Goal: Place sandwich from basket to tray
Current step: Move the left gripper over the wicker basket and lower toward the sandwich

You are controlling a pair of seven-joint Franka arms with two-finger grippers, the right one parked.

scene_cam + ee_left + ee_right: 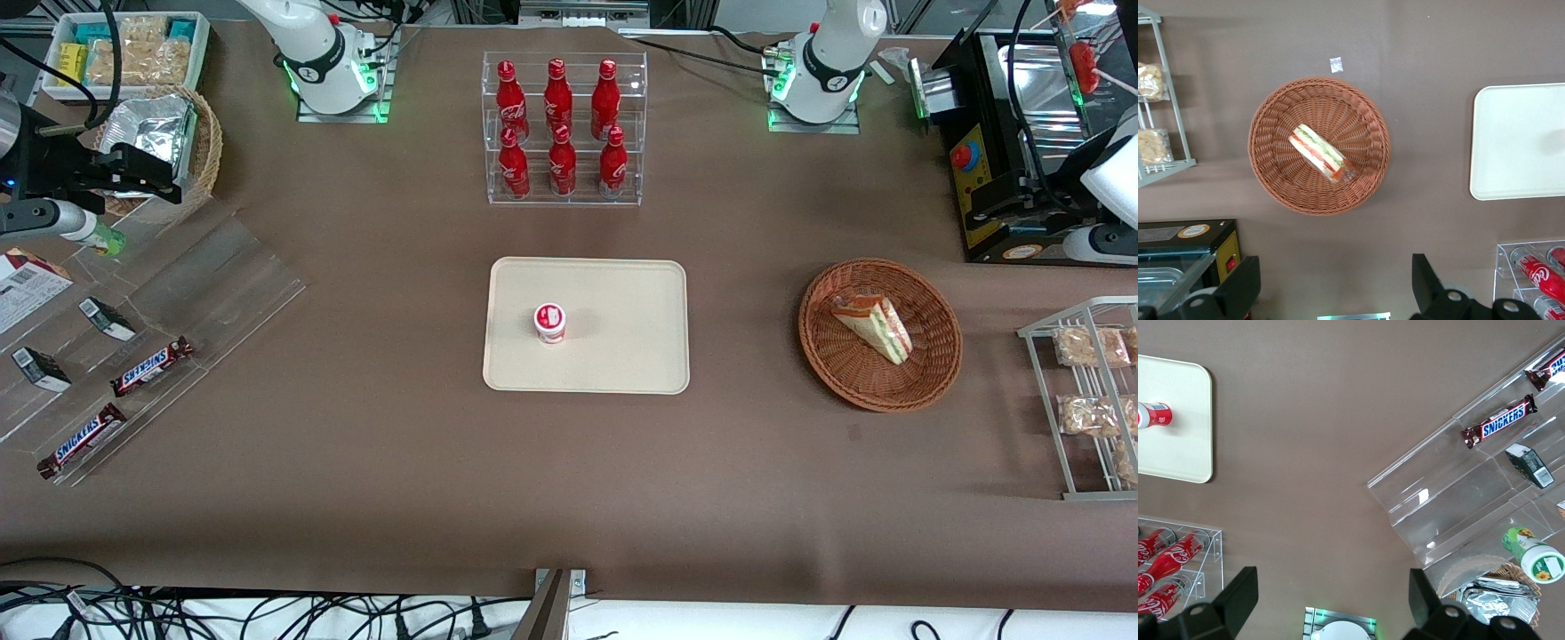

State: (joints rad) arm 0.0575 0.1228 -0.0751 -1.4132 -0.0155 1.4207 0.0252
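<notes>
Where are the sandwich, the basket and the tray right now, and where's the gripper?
sandwich [876,327]: front view, on its wrapped bread face.
basket [822,351]: front view, on its woven wall.
tray [622,347]: front view, on its bare floor.
gripper [1336,283]: left wrist view, midway between its open fingertips, above the table beside the basket.

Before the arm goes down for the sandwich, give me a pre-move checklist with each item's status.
1. Sandwich lies in the basket: ok.
2. Nothing on top of the sandwich: ok.
3. Gripper open: ok.
4. Gripper is high over the table beside the basket, not centred on the sandwich: not ok.
5. Tray has bare space; only a small red-and-white cup stands on it: ok.
6. Table between basket and tray is bare: ok.
</notes>
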